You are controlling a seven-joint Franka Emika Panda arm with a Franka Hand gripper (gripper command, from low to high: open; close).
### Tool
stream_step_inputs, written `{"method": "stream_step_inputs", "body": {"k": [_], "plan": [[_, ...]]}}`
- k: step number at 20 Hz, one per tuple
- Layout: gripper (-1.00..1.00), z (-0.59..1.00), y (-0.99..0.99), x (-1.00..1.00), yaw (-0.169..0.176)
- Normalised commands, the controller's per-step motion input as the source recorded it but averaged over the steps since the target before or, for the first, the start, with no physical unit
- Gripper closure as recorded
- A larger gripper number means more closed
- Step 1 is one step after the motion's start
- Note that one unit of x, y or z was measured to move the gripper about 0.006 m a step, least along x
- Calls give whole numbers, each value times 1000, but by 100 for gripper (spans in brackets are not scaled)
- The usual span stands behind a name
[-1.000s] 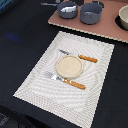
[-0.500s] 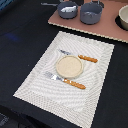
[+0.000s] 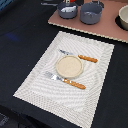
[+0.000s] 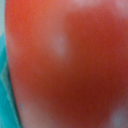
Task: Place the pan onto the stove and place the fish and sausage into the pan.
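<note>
Gripper itself cannot be made out in either view: the wrist view is filled by a blurred red surface, most likely the sausage [image 4: 70, 65], right against the lens, so I cannot tell whether the claw is spread, pressed together or pinching it.

In the exterior view, the pan [image 3: 67, 9] sits on the stove [image 3: 102, 27] near its far edge, toward the exterior view's left. A small red spot shows at the pan's far rim, and something white lies inside; it may be the fish, but it is too small to be sure.

I judge the step in hand to be the placing of the sausage into the pan. To do it well, the red piece should be low and over the middle of the pan before it is let go, because a rounded lump can roll over the rim.

Just beside the pan stands a taller grey pot [image 3: 91, 13]. Nearer lies a striped placemat [image 3: 35, 82] with a plate [image 3: 69, 66] and orange-handled cutlery [image 3: 75, 84], well apart from the work.
</note>
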Motion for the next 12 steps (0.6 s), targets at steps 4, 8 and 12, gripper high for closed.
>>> {"method": "stream_step_inputs", "body": {"k": [4,8,12], "plan": [[-100,374,179,-1,7],[-100,908,29,-53,0],[-100,1000,-36,28,0]]}}
